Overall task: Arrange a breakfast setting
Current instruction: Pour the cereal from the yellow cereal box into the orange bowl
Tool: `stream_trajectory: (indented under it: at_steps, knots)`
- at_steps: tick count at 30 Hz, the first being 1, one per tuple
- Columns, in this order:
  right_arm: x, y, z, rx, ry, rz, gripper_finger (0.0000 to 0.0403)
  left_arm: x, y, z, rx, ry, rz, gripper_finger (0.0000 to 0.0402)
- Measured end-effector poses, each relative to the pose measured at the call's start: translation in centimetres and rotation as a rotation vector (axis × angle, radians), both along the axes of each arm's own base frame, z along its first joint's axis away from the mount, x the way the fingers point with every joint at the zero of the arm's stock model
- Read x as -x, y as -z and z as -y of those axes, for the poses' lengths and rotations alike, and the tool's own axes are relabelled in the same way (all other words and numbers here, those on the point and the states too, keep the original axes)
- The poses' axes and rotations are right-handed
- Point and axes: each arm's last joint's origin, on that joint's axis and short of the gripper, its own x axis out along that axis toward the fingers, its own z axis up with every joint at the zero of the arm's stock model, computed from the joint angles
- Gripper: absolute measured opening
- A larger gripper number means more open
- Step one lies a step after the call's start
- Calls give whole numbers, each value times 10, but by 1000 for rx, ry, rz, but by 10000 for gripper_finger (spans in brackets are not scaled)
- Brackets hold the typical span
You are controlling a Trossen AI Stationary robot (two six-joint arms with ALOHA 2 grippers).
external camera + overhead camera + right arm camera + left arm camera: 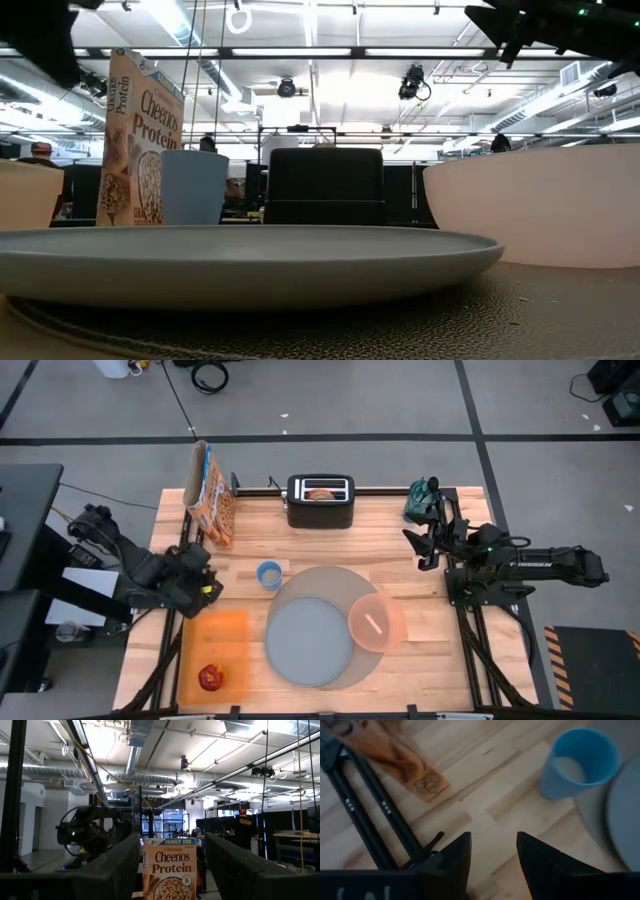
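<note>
The round grey mat point(335, 585) lies mid-table. The blue-grey plate point(308, 640) rests on its left part, and the translucent pink bowl point(377, 623) on its right edge, with the spoon point(373, 624) inside. The small blue cup point(269, 574) stands just left of the mat and also shows in the left wrist view point(580, 762). The bagel point(321, 493) sits in the black toaster's point(320, 510) slot. The red apple point(210, 678) lies on the orange board point(222, 635). My left gripper point(492, 850) is open and empty, left of the cup. My right gripper point(172, 855) is open and empty, raised over the table's right side.
A Cheerios Protein box point(212, 495) stands at the far left corner; it also shows in the low view point(140, 140). A dark teal object point(420, 500) sits at the far right corner. Bare wood lies between the toaster and the mat.
</note>
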Motion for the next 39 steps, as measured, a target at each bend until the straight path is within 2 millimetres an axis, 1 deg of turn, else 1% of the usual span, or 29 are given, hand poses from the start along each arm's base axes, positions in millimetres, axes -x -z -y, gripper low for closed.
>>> stream_trajectory:
  at_steps: [4,7,10,15,17,21,26,30,35,37,39]
  knots:
    - [0,0,0,1,0,0,228,7,24,4,-26,-43,11,167]
    - [0,0,0,0,1,1,228,12,37,4,-62,-74,46,167]
    - [0,0,0,1,1,2,228,10,35,6,-98,-76,102,165]
    - [0,0,0,0,1,2,228,6,43,3,-164,-57,108,165]
    - [0,0,0,2,-4,1,228,5,44,-2,-189,-99,117,165]
    - [0,0,-1,10,-20,-1,228,2,48,-13,-230,-243,153,165]
    - [-1,1,-1,22,-37,-12,228,-6,54,-23,-306,-293,78,169]
    - [-2,1,-1,32,-52,-18,228,-16,59,-26,-331,-293,20,196]
    - [-3,2,-2,41,-68,-23,228,-26,64,-26,-333,-279,-11,260]
    - [-3,2,-2,51,-78,-24,228,-27,63,-27,-329,-286,-7,283]
    - [-3,2,-3,57,-85,-24,228,-27,60,-28,-326,-313,10,298]
